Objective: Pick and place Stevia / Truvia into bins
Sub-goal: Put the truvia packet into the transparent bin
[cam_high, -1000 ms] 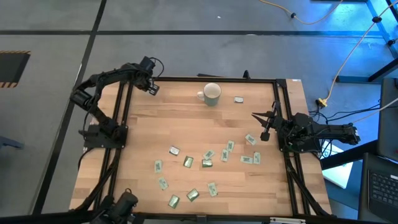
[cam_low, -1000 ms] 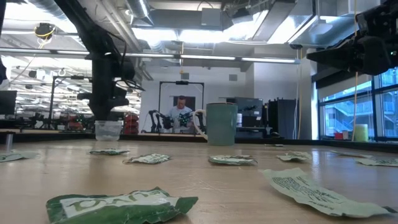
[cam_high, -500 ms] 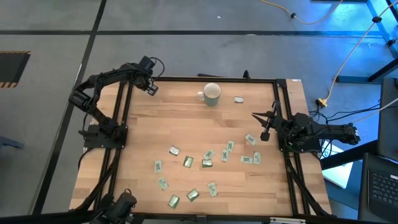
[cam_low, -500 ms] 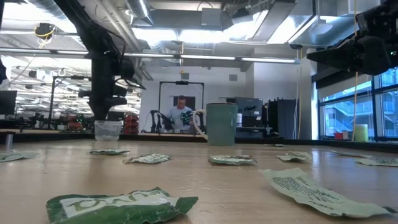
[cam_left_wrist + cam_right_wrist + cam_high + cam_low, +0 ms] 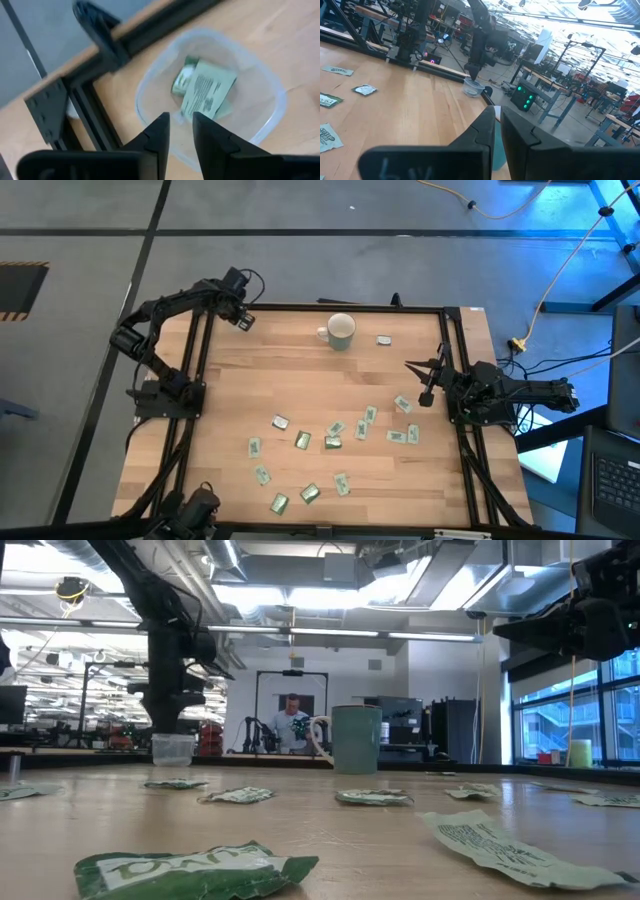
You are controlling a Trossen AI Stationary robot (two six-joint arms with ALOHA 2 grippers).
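Clear cup [image 5: 210,95] holds sachets [image 5: 204,90] inside.

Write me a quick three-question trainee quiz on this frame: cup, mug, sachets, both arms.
1. True or false: the clear plastic cup is empty.
2. Which gripper hangs over the cup? A) left gripper B) right gripper C) neither
3. Fill in: the lone sachet at the far side of the table lies beside the ____.

Key
1. False: sachets lie inside it, seen in the left wrist view.
2. A. Its fingers stand slightly apart with nothing between them; the right gripper waits at the right edge of the table.
3. mug. The other sachets lie scattered over the near half.
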